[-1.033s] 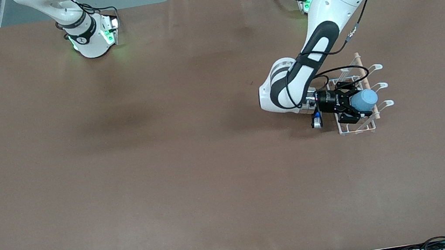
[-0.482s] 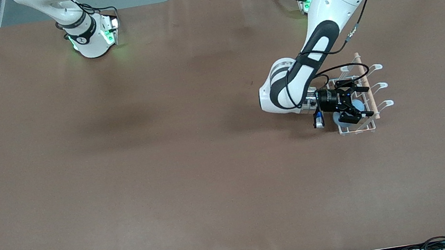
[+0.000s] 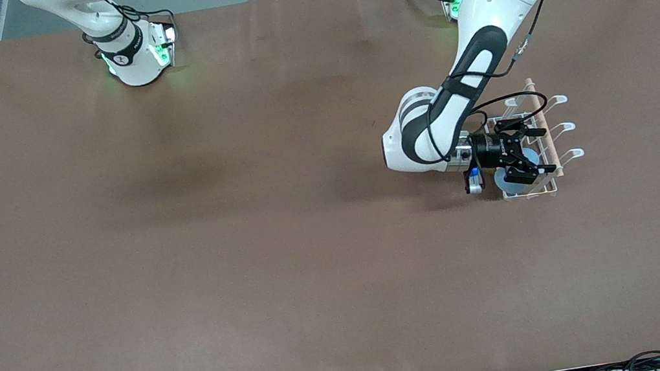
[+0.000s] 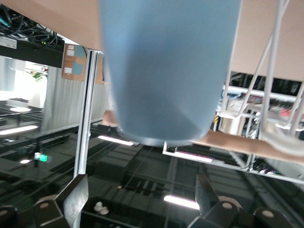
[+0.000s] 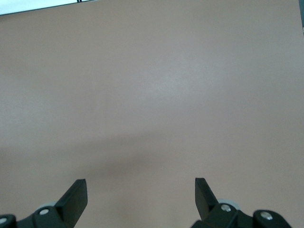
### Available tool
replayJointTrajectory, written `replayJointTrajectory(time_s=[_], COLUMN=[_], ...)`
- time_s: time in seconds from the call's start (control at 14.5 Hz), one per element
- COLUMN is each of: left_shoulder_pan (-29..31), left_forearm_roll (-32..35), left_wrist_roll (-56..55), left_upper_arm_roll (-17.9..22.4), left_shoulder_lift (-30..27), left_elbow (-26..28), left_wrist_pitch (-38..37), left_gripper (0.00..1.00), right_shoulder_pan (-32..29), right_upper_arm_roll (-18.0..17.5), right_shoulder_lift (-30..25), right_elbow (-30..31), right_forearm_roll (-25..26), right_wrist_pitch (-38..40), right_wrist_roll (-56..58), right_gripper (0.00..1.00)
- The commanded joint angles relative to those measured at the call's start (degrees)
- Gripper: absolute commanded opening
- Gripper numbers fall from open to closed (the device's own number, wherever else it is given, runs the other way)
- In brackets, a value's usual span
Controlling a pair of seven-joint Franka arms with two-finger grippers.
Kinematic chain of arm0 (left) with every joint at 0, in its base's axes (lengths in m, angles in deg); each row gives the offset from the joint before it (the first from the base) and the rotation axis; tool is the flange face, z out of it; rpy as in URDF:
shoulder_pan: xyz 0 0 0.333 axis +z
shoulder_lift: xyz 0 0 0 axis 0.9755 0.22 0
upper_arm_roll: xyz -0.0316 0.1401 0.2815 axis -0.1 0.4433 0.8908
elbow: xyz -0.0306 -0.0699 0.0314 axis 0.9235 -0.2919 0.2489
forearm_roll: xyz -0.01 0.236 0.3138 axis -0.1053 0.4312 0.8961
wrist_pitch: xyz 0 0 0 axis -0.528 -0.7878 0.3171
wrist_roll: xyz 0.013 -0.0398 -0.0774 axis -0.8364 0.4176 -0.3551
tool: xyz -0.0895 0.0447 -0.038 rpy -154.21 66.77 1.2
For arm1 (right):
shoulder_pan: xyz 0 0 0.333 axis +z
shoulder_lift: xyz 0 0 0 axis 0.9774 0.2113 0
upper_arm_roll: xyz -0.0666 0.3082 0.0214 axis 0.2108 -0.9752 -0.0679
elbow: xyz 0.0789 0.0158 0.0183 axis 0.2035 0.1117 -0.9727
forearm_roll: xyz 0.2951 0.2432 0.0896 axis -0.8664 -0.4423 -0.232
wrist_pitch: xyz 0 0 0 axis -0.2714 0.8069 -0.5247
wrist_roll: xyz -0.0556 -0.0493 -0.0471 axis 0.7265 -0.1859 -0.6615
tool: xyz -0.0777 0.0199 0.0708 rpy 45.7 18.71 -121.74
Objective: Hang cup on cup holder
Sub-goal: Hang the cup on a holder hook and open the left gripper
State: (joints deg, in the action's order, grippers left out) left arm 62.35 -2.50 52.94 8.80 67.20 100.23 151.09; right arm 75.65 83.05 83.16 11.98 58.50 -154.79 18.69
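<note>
A: Where's the cup (image 4: 168,71)?
B: Hanging on the rack (image 3: 524,146) at the left arm's end of the brown table (image 3: 249,256), just below the left tool (image 3: 526,151), whose jaws are wide and empty.
A: Right tool (image 5: 141,192)?
B: Waiting, wide, over bare table. I'd back the left tool straight out; wire prongs sit close.

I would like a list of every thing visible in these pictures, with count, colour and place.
cup: one, blue, on the cup holder, just below the open fingers of the left claw.
cup holder: one, white wire with a wooden rod, on the table toward the left arm's end.
table: one, brown.
left claw: one, black, open, at the cup holder just above the cup.
right claw: one, black, open, over bare table; this arm waits.
</note>
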Motion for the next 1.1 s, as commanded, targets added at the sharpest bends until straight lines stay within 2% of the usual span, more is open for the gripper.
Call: replayJointTrajectory(time_s=[0.0, 0.21, 0.55, 0.83, 1.03], left_shoulder_pan=[-0.09, 0.26, 1.93, 5.78, 9.83], left_forearm_roll=[-5.20, -11.53, -16.98, -25.06, -35.25], left_wrist_roll=[0.05, 0.23, 0.58, -0.91, -3.18], left_upper_arm_roll=[-0.19, -0.28, 0.16, 0.25, 0.34], left_shoulder_lift=[-2.46, -3.96, -7.47, -12.04, -15.91], left_elbow=[-4.52, -10.41, -14.37, -17.45, -18.25], left_wrist_pitch=[-0.07, 1.68, 5.38, 12.74, 19.87], left_gripper=[1.00, 1.00, 1.00, 1.00, 1.00], right_shoulder_pan=[-0.74, -0.83, -1.18, -0.92, -0.83], right_upper_arm_roll=[-0.80, -0.71, -0.80, -0.80, -0.71], right_shoulder_lift=[0.31, 0.31, 0.31, 0.31, 0.31], right_elbow=[-0.95, -0.95, -0.95, -0.95, -0.87], right_forearm_roll=[0.13, 0.13, 0.04, 0.04, 0.13], right_wrist_pitch=[0.62, 0.62, 0.62, 0.71, 0.88], right_wrist_roll=[-0.70, -0.70, -0.70, -0.70, -0.62], right_gripper=[1.00, 1.00, 1.00, 1.00, 1.00])
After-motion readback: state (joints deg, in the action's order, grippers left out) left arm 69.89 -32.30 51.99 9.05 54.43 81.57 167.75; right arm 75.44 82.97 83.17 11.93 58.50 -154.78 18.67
